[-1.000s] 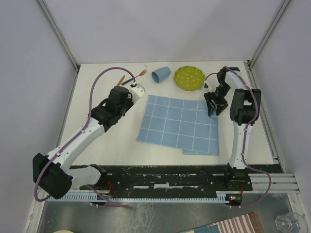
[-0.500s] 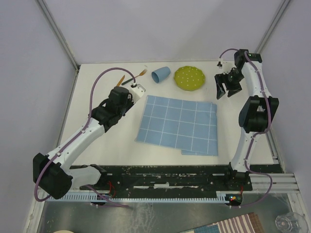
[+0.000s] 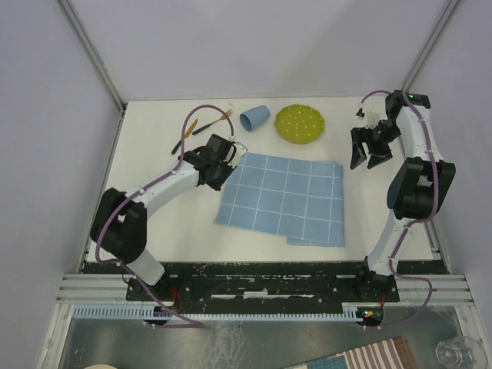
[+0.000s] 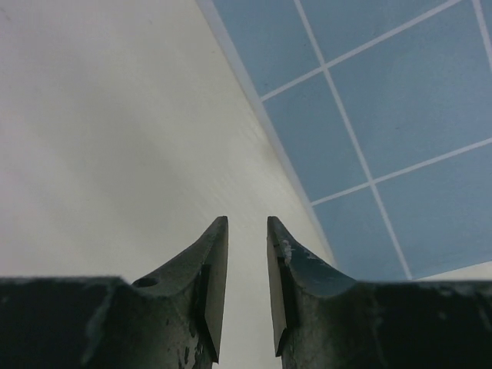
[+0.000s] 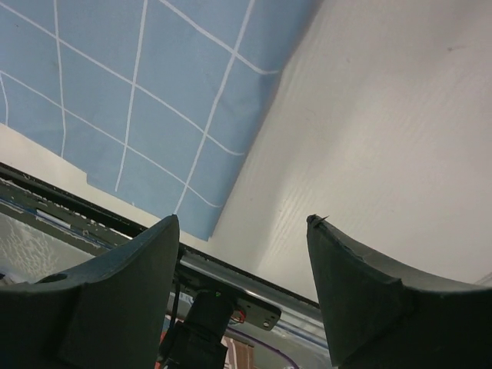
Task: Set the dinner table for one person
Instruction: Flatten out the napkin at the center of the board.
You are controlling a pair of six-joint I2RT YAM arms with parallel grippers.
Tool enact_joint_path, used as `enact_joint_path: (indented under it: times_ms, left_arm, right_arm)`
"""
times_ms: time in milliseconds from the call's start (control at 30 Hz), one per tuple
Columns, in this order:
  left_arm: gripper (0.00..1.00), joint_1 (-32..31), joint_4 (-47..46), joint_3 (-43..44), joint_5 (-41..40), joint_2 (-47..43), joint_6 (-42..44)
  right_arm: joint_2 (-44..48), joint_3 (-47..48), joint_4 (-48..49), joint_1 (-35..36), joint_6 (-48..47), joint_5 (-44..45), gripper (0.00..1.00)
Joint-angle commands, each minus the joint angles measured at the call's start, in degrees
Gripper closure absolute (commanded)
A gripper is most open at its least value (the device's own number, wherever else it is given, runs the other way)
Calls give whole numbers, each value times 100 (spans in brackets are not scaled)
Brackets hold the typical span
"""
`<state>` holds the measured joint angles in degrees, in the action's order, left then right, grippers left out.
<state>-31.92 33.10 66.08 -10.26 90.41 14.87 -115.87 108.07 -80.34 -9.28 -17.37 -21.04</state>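
Note:
The dinner table (image 3: 169, 207) is the white top. A light-blue cloth with a white grid (image 3: 283, 197) lies flat on its middle. My left gripper (image 3: 221, 171) hovers low beside the cloth's left edge. In the left wrist view its jaws (image 4: 247, 219) stand narrowly open over bare table (image 4: 115, 115), with nothing between them and the cloth's edge (image 4: 369, 115) just to the right. My right gripper (image 3: 367, 160) hangs to the right of the cloth, wide open and empty (image 5: 242, 219). The cloth (image 5: 138, 92) shows below it.
At the back stand a green dotted plate (image 3: 300, 123), a blue cup on its side (image 3: 254, 118), a fork with an orange head (image 3: 219, 121) and a second dark-handled utensil (image 3: 184, 137). The black base rail (image 3: 254, 278) runs along the near edge.
My right gripper has left the cloth's far-right corner and swung up and right. My left arm has folded in, and its gripper has come toward the cloth's left edge, opening a little.

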Motion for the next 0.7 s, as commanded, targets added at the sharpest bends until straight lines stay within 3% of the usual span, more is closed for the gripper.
enact_joint_path:
  times_ms: [0,267,667]
  left_arm:
    - [64,-16,223,320,768,258,-1451]
    - [56,-16,-70,-223,1011,-76,-2179]
    - [52,-16,-481,-898,1161,-464,-2555]
  right_arm:
    - [676,20,-335,-427,-210,-124,25]
    - [1065,-7,-693,-889,-524,-39,24]
    - [1052,-201,-589,-928,-232,-341,24]
